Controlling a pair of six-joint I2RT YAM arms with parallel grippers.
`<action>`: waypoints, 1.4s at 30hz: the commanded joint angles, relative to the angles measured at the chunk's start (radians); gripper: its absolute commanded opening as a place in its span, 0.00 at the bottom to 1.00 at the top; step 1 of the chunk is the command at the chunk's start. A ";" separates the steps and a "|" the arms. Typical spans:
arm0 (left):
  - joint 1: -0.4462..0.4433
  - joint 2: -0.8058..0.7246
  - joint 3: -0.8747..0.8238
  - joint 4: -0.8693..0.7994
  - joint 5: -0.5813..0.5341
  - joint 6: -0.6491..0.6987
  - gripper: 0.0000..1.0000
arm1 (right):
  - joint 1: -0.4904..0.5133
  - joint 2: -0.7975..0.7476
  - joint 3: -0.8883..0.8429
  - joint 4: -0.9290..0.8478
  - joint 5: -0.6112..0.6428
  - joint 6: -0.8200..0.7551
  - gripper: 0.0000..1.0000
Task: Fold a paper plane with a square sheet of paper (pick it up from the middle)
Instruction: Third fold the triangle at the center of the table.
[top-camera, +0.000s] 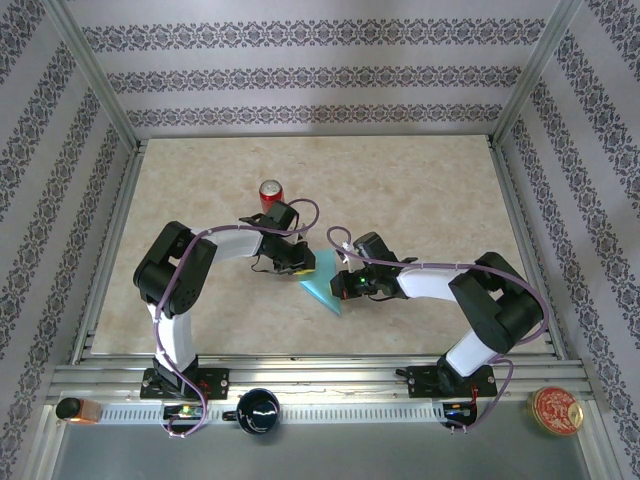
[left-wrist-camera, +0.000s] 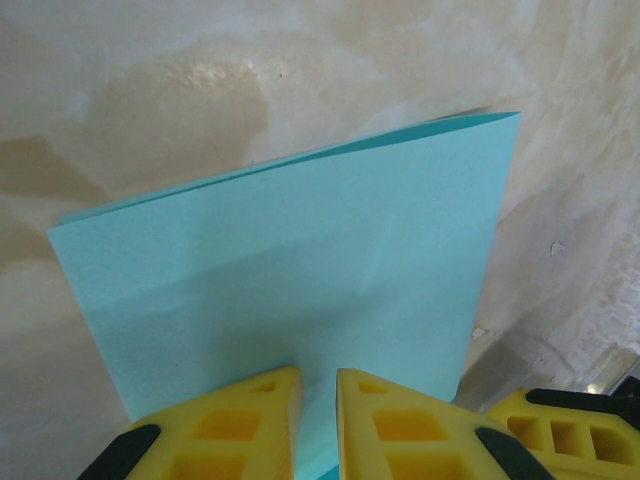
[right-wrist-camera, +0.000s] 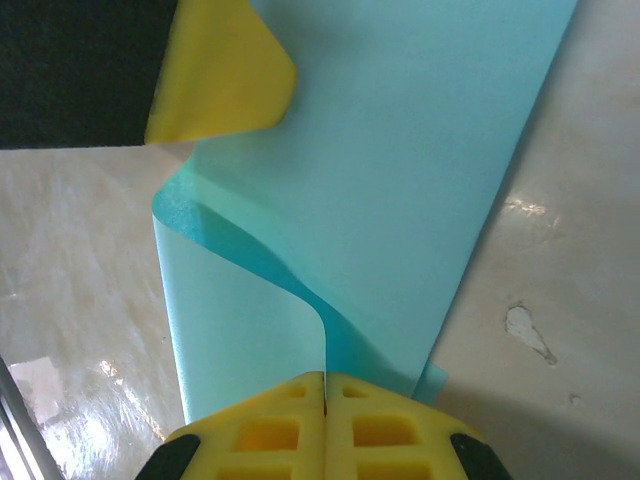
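Marbled table (top-camera: 420, 200), folded turquoise paper (top-camera: 325, 288)

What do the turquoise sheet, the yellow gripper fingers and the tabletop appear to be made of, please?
The turquoise sheet of paper looks like thin matte paper: it holds a crease and curls. The right gripper's fingers seem moulded matte plastic or rubber, with square pockets. The tabletop is a glossy beige marble-look surface showing glare; stone or laminate, unclear.

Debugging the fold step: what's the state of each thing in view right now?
square sheet of paper: folded over, pinched by the right gripper.
left gripper: slightly open over the paper.
right gripper: shut on the paper's curled edge.
red can: upright, apart from the paper.
black mug: upright, by the arm bases.
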 joint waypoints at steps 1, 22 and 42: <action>0.004 -0.004 -0.026 -0.023 -0.008 -0.003 0.18 | 0.010 0.017 0.019 -0.010 0.006 -0.028 0.00; 0.005 -0.017 0.016 -0.057 -0.017 0.008 0.22 | 0.014 0.038 0.000 -0.002 0.016 -0.018 0.00; -0.023 -0.415 -0.268 0.195 -0.050 -0.243 0.01 | 0.013 0.046 -0.009 0.016 0.033 0.004 0.00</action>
